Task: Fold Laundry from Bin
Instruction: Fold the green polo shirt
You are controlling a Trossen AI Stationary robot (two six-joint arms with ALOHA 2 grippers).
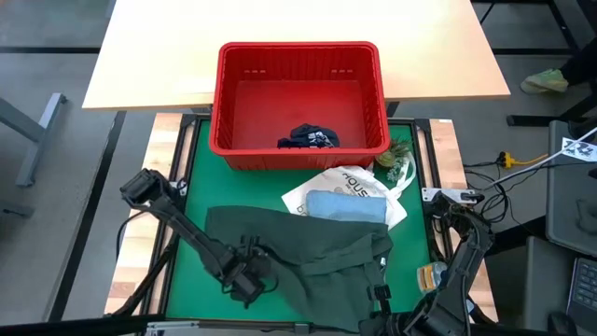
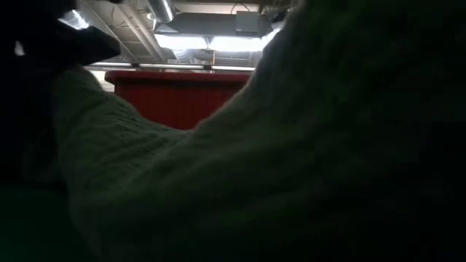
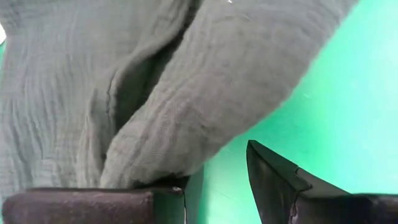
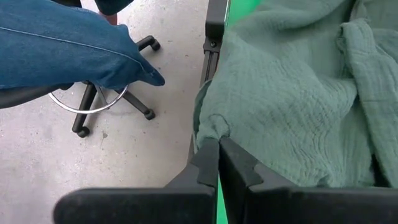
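A dark olive-green garment (image 1: 298, 252) lies spread on the green mat (image 1: 191, 187), wrinkled. My left gripper (image 1: 250, 278) is open low at the garment's left edge, and a thick fold (image 3: 186, 112) of the cloth runs past one finger. My right gripper (image 1: 382, 297) is shut on the garment near the table's near right corner. The red bin (image 1: 298, 56) stands at the far side with navy shorts (image 1: 308, 138) on its floor. In the low view the raised green cloth (image 2: 291, 145) fills most of the picture. My left gripper (image 3: 217, 171) has the garment's fold lying against the tip of one finger (image 3: 93, 204); I cannot tell whether it touches. Bare mat shows between the fingers. My right gripper (image 4: 217, 162) pinches a bunched bit of the garment's edge (image 4: 211, 127) between its two fingertips, coming slanting down from above. The cloth is puckered at the pinch and spreads out from it toward the mat.
A white printed tote bag (image 1: 359, 182) with a light blue shirt (image 1: 345, 205) on it lies between the bin and the green garment. A small green plant-like thing (image 1: 396, 161) sits by the bin's right corner. Beyond the near edge are a person's jeans leg (image 4: 62, 43) and a chair base (image 4: 93, 106).
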